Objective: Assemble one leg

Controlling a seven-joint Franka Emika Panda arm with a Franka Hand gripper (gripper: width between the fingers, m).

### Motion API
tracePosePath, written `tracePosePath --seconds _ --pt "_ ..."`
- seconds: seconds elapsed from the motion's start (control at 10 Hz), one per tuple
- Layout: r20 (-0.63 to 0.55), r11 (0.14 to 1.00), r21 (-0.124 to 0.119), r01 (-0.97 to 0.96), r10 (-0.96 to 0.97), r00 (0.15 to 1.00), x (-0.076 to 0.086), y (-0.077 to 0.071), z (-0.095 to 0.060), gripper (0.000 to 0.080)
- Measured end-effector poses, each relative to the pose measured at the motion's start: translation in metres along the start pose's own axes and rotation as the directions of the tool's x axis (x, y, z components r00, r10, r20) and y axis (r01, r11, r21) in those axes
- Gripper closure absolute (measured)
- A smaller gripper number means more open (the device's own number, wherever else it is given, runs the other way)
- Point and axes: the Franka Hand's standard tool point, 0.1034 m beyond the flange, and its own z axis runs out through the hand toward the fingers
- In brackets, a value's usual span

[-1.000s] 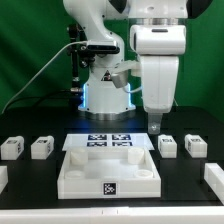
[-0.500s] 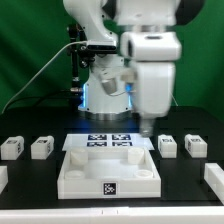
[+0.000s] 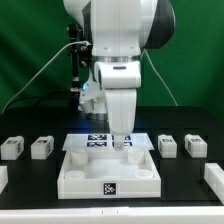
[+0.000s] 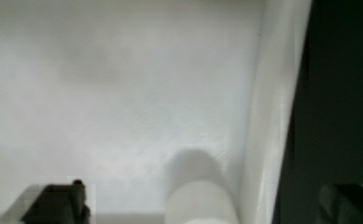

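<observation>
Gripper (image 3: 120, 144) open and empty above the white tray (image 3: 92, 141).
The leftmost leg (image 3: 12, 148) lies well away from it; the nearest leg (image 3: 168, 146) sits toward the exterior view's right: centre the spread fingers over it, descend squarely.

Mostly just a flat white surface (image 4: 125, 90) under the pincer (image 4: 213, 205) here. The two fingers (image 4: 55, 205) are dark and blurry, spread wide apart. Between them, touching neither, there's a pale rounded blob (image 4: 204, 190), way too soft to tell what it is. Between the two fingers the white ends in a straight edge, then comes a dark strip (image 4: 338, 90).
</observation>
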Motion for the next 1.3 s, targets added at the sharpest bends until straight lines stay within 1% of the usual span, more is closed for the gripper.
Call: tracePosePath --seconds 0.1,0.3,0.5,0.7,0.8,0.9,1.0,1.1,1.2,1.3 --pt "-0.005 1.000 0.006 -0.012 0.012 1.000 -0.004 -0.005 0.009 0.0150" --pt "-0.008 0.999 0.025 -0.024 0.024 1.000 -0.007 -0.014 0.018 0.0150" --pt "-0.007 0.999 0.034 -0.032 0.033 0.999 -0.011 -0.018 0.021 0.0150" --pt "-0.007 0.999 0.035 -0.038 0.038 0.999 -0.013 -0.018 0.022 0.0158" --pt "-0.007 0.999 0.035 -0.038 0.038 0.999 -0.013 -0.018 0.022 0.0315" --pt "-0.007 0.999 0.035 -0.038 0.038 0.999 -0.013 -0.018 0.022 0.0315" --pt "-0.007 0.999 0.035 -0.038 0.039 0.999 -0.013 -0.018 0.022 0.0527" --pt "-0.007 0.999 0.035 -0.038 0.039 0.999 -0.013 -0.018 0.022 0.0678" --pt "-0.007 0.999 0.035 -0.039 0.039 0.999 -0.013 -0.018 0.022 0.0678" --pt "-0.007 0.999 0.034 -0.039 0.039 0.999 -0.013 -0.017 0.022 0.0744"
